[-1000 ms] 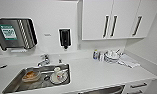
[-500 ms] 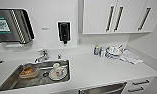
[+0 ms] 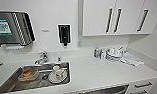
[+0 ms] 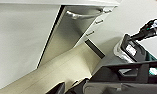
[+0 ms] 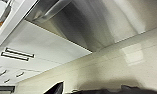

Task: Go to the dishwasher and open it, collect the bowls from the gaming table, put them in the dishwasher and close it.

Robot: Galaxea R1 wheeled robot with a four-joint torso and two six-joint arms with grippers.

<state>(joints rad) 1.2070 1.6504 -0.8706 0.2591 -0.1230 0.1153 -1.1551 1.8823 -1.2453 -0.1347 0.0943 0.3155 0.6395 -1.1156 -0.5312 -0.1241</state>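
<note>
From the head camera, a white countertop [image 3: 99, 71] is seen with a stainless steel sink [image 3: 9, 83] set into it. An orange-brown dish [image 3: 27, 74] and a white mug [image 3: 59, 73] on a pale plate [image 3: 52, 78] are held in the sink, behind which a chrome tap [image 3: 42, 58] stands. A black soap dispenser [image 3: 64, 33] is fixed to the wall, and white cupboard doors with dark vertical handles [image 3: 114, 17] hang above. Only the top edge of the steel-grey dishwasher front [image 3: 106, 90] is seen below the counter edge.

From the left wrist, the steel-grey panel with its long bar handle [image 4: 81, 16] is shown closed, above a pale floor [image 4: 66, 67].

From the right wrist, the same handle [image 5: 54, 8] and panel are shown close by.

Whether either gripper is apart or together cannot be told.
</note>
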